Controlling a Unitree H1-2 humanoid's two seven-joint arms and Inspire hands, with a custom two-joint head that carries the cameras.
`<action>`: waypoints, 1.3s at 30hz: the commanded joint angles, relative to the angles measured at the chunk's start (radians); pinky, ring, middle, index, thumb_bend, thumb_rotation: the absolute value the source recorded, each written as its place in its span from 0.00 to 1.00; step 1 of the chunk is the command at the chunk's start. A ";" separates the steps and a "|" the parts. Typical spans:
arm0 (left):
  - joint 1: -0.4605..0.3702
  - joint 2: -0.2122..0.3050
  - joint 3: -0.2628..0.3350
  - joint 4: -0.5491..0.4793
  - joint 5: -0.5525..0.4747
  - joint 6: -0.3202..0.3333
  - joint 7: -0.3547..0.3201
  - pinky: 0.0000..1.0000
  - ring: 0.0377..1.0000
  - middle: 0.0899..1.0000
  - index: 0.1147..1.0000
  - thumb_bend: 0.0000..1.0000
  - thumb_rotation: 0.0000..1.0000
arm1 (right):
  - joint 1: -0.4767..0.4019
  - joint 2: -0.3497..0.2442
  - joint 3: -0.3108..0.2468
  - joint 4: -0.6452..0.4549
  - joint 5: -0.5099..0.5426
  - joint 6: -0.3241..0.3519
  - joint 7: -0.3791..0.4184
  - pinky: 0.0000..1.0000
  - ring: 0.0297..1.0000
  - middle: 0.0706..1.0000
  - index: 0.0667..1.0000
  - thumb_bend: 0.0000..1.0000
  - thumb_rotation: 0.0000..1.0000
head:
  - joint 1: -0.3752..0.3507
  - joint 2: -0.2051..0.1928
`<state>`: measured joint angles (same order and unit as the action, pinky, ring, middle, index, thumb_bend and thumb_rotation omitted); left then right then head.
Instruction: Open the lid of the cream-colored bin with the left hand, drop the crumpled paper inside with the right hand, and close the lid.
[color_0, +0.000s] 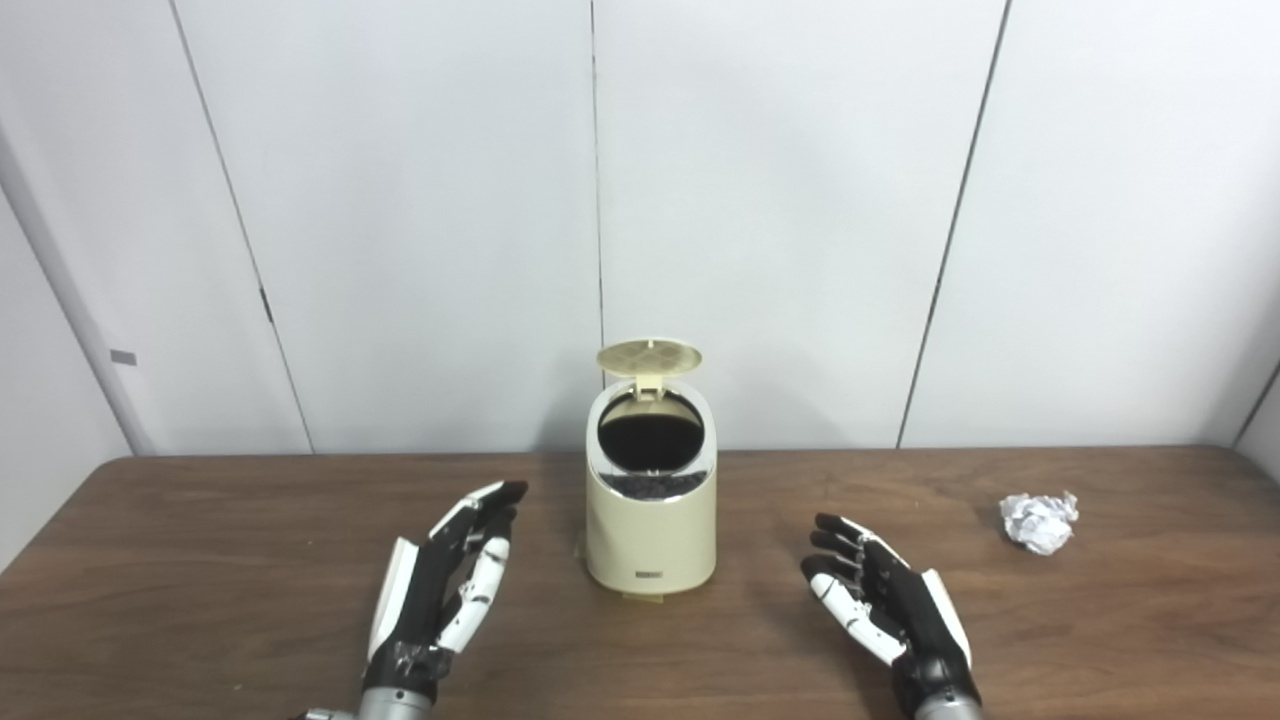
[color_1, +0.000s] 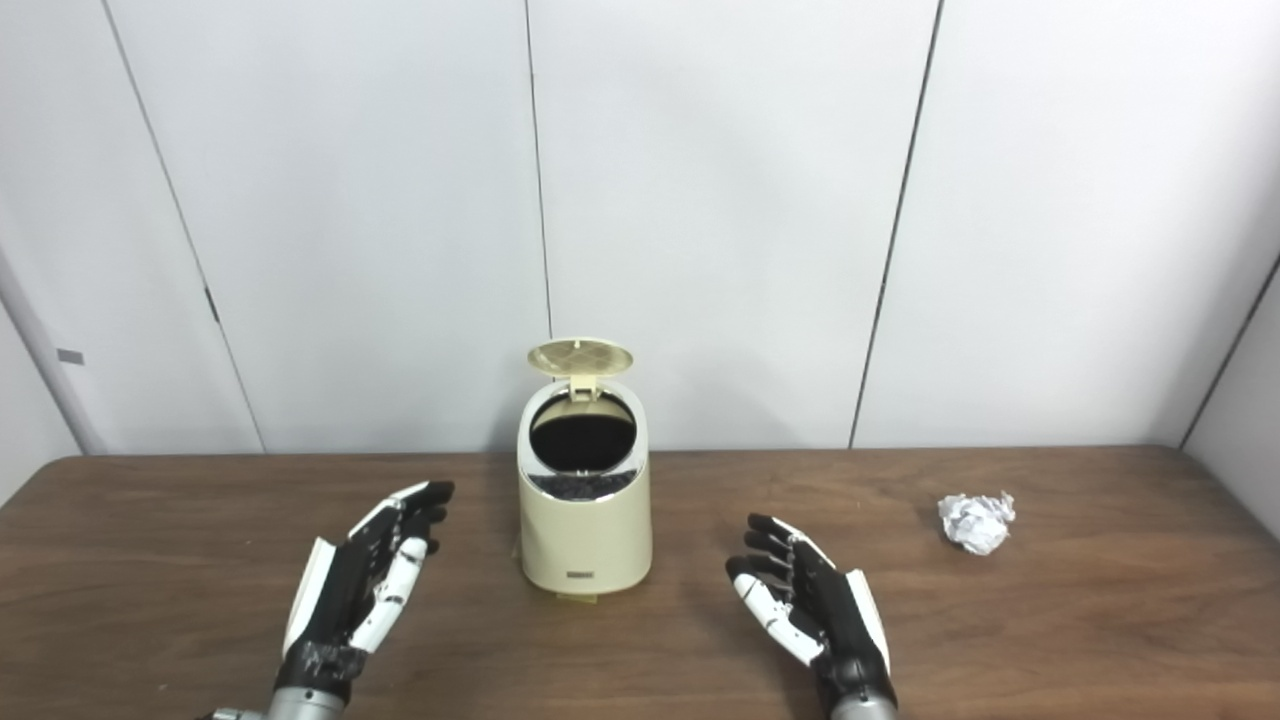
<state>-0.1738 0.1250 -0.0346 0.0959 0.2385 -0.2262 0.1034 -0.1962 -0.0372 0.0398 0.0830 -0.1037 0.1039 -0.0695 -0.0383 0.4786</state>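
The cream-colored bin (color_0: 650, 520) stands on the wooden table (color_0: 200, 560) near its middle. Its round lid (color_0: 649, 356) is raised upright at the back, and the dark inside shows through the mouth. A crumpled white paper ball (color_0: 1040, 520) lies on the table well to the right of the bin. My left hand (color_0: 447, 590) rests open to the left of the bin, fingers stretched toward it, touching nothing. On the other side my right hand (color_0: 885, 600) is open too, palm facing inward, between the bin and the paper, apart from both.
A white panelled wall (color_0: 780, 200) rises right behind the table's far edge. Bare wood lies between the right hand and the paper ball.
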 joint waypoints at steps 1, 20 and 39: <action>-0.032 -0.003 0.009 -0.008 -0.026 -0.043 -0.002 0.68 0.79 0.80 0.79 0.21 0.78 | -0.021 0.007 0.005 0.003 -0.003 -0.001 0.009 0.71 0.77 0.78 0.78 0.21 0.43 | -0.002 0.000; -0.026 0.022 0.033 0.009 -0.079 -0.028 -0.041 0.70 0.80 0.81 0.81 0.21 0.84 | -0.150 -0.262 0.147 -0.221 -0.650 -0.005 0.030 0.60 0.70 0.73 0.71 0.59 0.30 | -0.124 0.005; -0.034 0.035 0.054 0.015 -0.124 -0.055 -0.070 0.71 0.81 0.81 0.81 0.20 0.83 | -0.446 -0.564 0.174 -0.087 -0.883 0.281 0.582 0.65 0.86 0.90 0.82 1.00 0.27 | -0.239 0.018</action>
<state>-0.1840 0.1433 0.0103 0.1374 0.1246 -0.2568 0.0364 -0.5797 -0.5682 0.2250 -0.0011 -0.9705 0.3702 0.5127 -0.2746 0.4955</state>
